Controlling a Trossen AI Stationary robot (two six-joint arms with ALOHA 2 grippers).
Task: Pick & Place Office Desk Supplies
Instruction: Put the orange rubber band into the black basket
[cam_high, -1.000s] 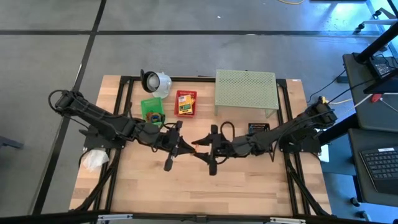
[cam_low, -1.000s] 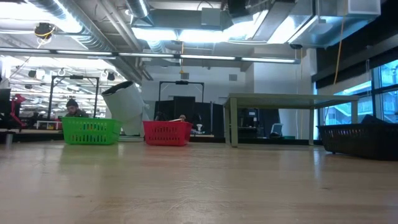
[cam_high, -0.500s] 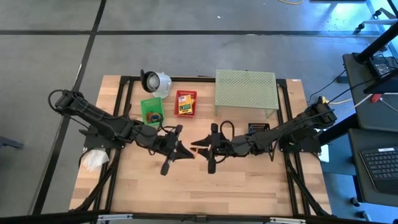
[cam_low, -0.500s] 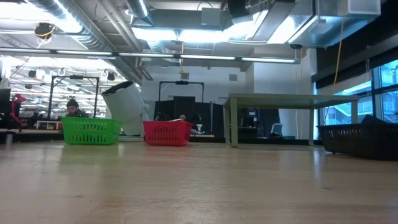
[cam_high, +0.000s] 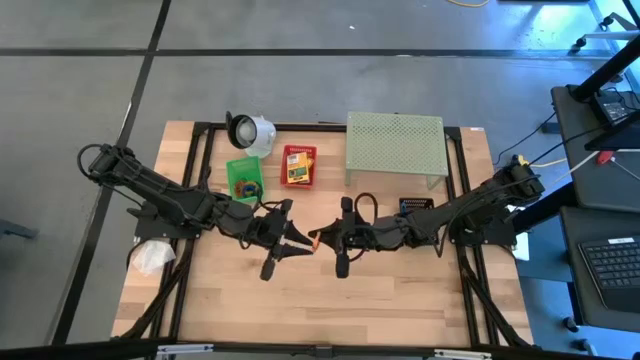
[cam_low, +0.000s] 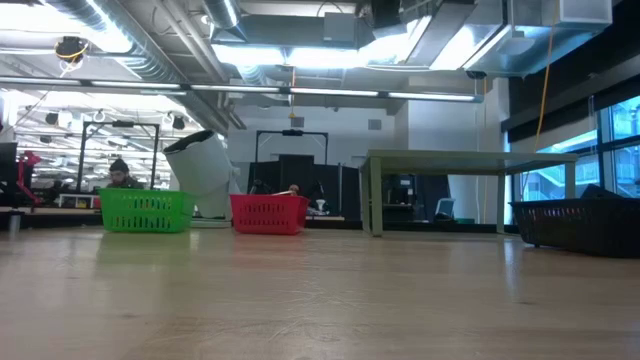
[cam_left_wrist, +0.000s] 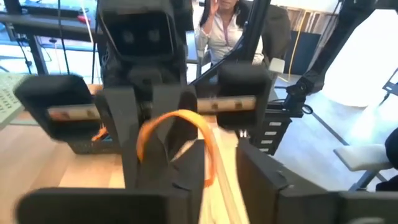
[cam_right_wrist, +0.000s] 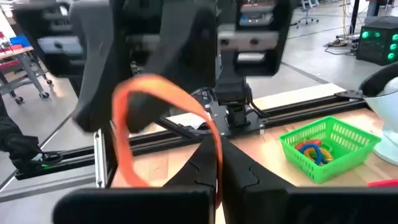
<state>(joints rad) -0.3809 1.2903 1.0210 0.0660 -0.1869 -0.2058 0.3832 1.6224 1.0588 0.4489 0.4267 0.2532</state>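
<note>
Centrally, 1 orange rubber band (cam_right_wrist: 163, 118), R fingers (cam_right_wrist: 242, 171) shut on it, L fingers (cam_left_wrist: 186, 171) prob. part-open, 3 baskets.

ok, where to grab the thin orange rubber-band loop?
The free arc of the thin orange rubber-band loop, clear of the left pincer. Come level from the right arm's side, pinching across the strand; the right pincer is shut there.

Grey floor (cam_high: 80, 90), fluorescent ceiling lights (cam_low: 290, 55)
</note>
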